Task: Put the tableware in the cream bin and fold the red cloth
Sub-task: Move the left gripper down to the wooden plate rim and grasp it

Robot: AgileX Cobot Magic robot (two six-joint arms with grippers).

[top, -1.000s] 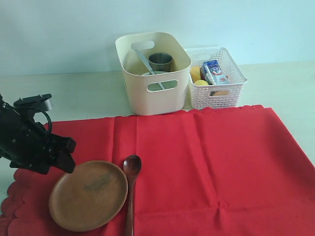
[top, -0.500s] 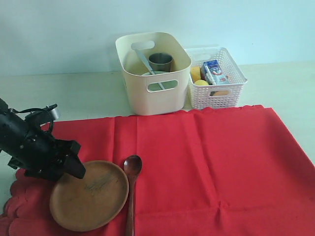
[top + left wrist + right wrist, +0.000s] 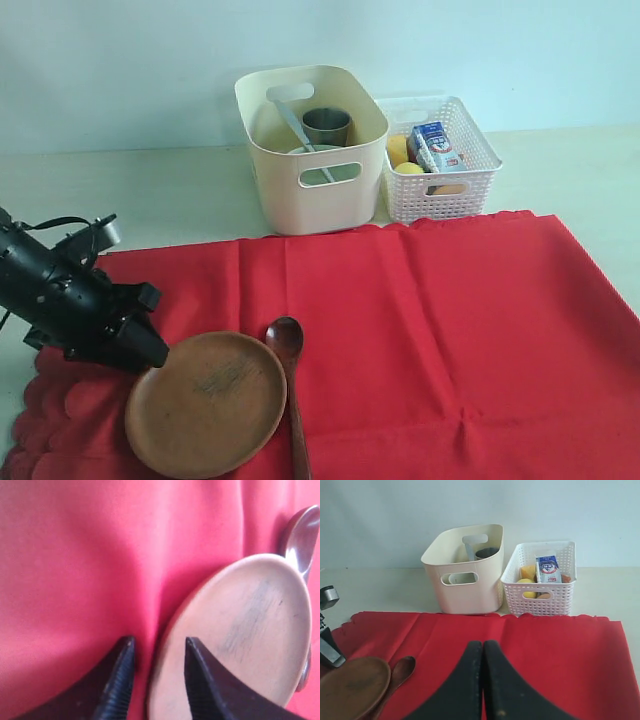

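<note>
Looking at a round brown wooden plate (image 3: 205,403), smooth with a dark scuff mid-face, lying flat near the left front corner of the red cloth (image 3: 420,320). Got the left gripper (image 3: 159,640) down low at its left rim, black arm slanted steeply down. Ribbed black fingers (image 3: 116,685) part open, astride the rim: one over the plate, one on the cloth side, with a sliver of red between, so no grip. Just beside the plate's right edge, a wooden spoon (image 3: 293,395). Further back, off the cloth, a smooth cream bin (image 3: 290,200) with a steel cup (image 3: 326,125) and knife (image 3: 300,130) inside, next to a white lattice basket (image 3: 445,190). Right gripper (image 3: 483,645) pressed shut on nothing, above the cloth.
</note>
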